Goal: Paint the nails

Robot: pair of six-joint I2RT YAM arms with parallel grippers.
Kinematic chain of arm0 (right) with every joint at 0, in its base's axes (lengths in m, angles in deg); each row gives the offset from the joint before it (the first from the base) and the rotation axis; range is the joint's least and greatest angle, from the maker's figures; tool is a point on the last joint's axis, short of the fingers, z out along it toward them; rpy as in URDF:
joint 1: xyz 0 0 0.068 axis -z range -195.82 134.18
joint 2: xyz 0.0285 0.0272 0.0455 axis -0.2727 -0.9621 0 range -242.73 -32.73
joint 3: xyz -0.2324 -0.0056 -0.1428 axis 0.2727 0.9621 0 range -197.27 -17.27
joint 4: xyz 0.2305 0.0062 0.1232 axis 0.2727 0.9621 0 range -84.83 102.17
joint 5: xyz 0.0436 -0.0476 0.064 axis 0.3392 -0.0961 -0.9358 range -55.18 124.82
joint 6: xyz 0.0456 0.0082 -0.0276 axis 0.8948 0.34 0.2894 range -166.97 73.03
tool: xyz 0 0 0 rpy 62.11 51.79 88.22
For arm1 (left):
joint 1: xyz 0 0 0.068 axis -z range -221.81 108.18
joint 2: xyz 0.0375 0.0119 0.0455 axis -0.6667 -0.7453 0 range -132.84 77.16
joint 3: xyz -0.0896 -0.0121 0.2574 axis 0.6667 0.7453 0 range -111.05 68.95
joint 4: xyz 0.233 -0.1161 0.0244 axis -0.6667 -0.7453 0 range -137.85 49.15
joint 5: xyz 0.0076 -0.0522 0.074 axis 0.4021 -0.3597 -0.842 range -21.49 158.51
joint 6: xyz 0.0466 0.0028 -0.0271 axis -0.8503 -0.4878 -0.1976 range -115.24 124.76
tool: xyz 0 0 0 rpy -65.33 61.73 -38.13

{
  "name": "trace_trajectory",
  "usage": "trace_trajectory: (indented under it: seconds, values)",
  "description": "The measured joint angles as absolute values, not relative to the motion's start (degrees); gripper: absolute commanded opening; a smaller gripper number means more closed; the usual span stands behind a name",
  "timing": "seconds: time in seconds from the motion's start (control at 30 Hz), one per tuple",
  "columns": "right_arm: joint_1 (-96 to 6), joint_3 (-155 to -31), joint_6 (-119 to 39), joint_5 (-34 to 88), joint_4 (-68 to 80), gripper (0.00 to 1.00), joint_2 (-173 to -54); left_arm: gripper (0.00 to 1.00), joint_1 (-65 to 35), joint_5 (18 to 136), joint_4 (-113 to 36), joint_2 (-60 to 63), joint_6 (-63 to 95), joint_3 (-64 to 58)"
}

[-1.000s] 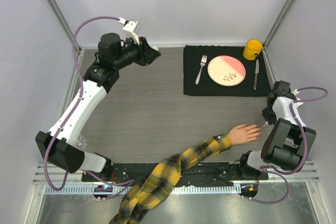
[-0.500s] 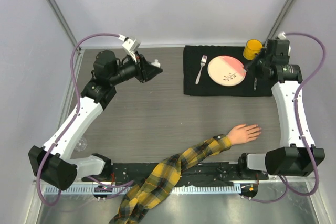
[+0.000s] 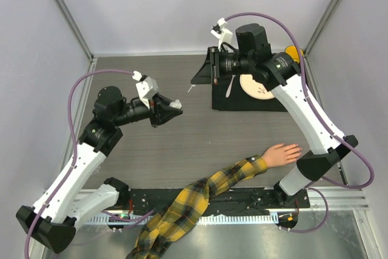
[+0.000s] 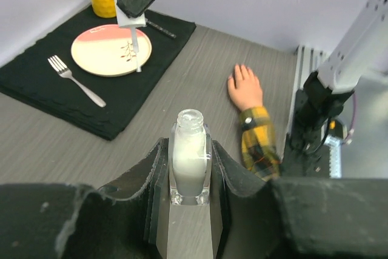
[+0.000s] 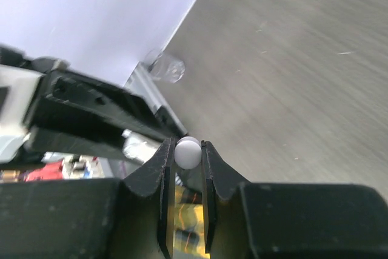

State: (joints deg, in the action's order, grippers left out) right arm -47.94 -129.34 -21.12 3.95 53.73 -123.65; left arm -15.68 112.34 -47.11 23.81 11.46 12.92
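Pinching the small clear polish bottle, cap off, in my left gripper so my right gripper, clamped on its round white brush cap, can dip. The nails on the peach mannequin hand lie well apart from both.

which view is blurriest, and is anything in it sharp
Right wrist view is the blurriest: the table smears into motion streaks, and only the white cap looks crisp. Left wrist view shows the bottle sharp. Top view is clean and evenly lit.

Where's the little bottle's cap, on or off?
Off. The bottle in the left gripper has a bare neck; the right gripper holds the white cap.
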Motion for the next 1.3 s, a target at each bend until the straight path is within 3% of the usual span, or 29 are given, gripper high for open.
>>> trace_trajectory:
  seconds: [0.2, 0.67, 1.3]
  values:
    - [-52.1, -129.6, -22.3, 0.5, 54.0, 0.00, -122.5, 0.00, -15.7, 112.7, -51.3, 29.3, 4.2, 16.4]
    - [-56.8, -129.4, -23.5, -1.5, 52.4, 0.00, -121.6, 0.00, -15.7, 112.2, -52.1, 29.1, 1.8, 17.4]
    - [-59.7, -129.1, -25.7, 5.7, 53.8, 0.00, -122.4, 0.00, -15.7, 112.1, -50.5, 28.1, 5.0, 17.4]
